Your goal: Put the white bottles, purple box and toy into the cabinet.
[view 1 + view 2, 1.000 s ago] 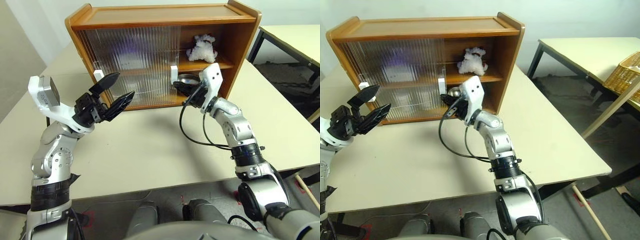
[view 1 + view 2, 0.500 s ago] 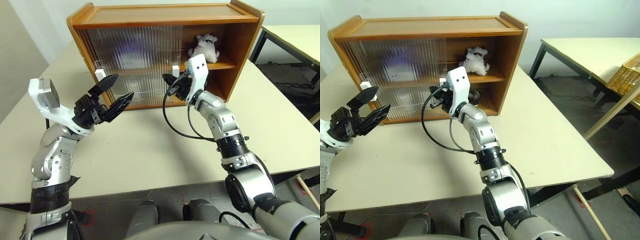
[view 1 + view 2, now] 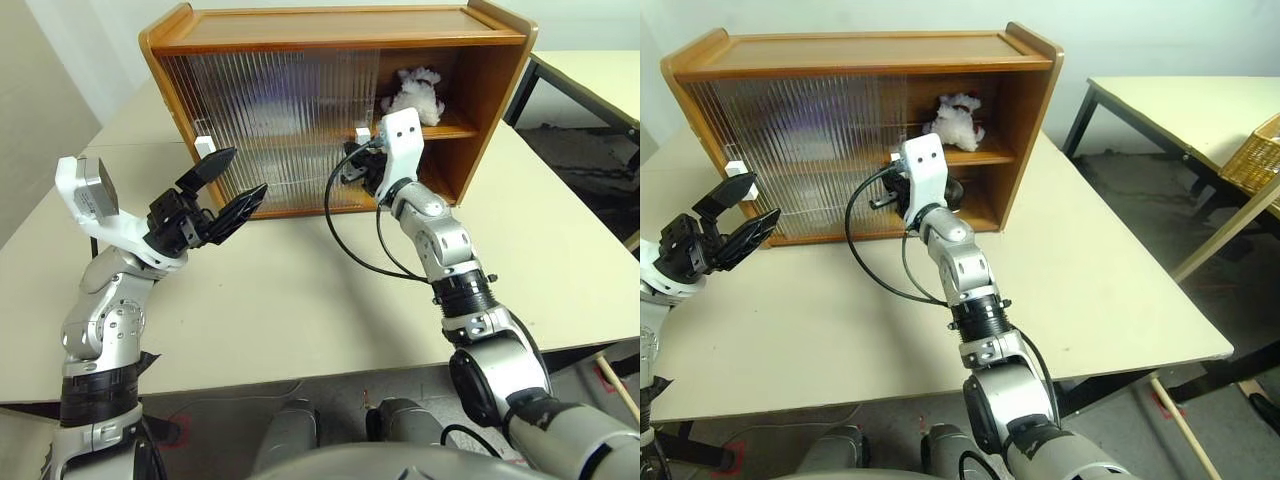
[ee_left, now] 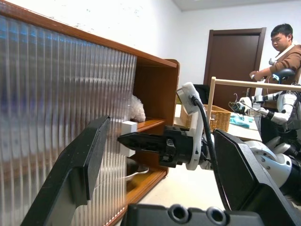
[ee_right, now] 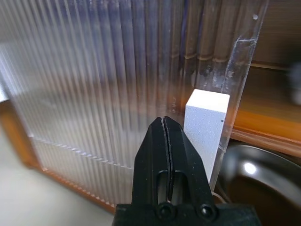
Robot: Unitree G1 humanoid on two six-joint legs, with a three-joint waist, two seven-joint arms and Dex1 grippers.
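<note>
Cabinet: I see the cabinet point(image 3: 335, 30) at the back of a pale table point(image 3: 300, 300), its ribbed doors point(image 3: 270, 125) slid across the left, the right end open.
Toy: the white toy point(image 3: 412, 97) sits on the upper shelf in that open end.
Bowl: a metal bowl point(image 5: 263, 172) lies on the lower shelf, behind the door's edge.
Right gripper: my right gripper point(image 5: 165, 134) has its fingers pressed together, empty, the tip just beside the white handle point(image 5: 205, 127) at the door's edge; contact I cannot tell.
Left gripper: my left gripper point(image 3: 228, 185) hangs spread wide and empty, above the table before the cabinet's left half.
Background: a person point(image 4: 282, 52) stands by a far table.
</note>
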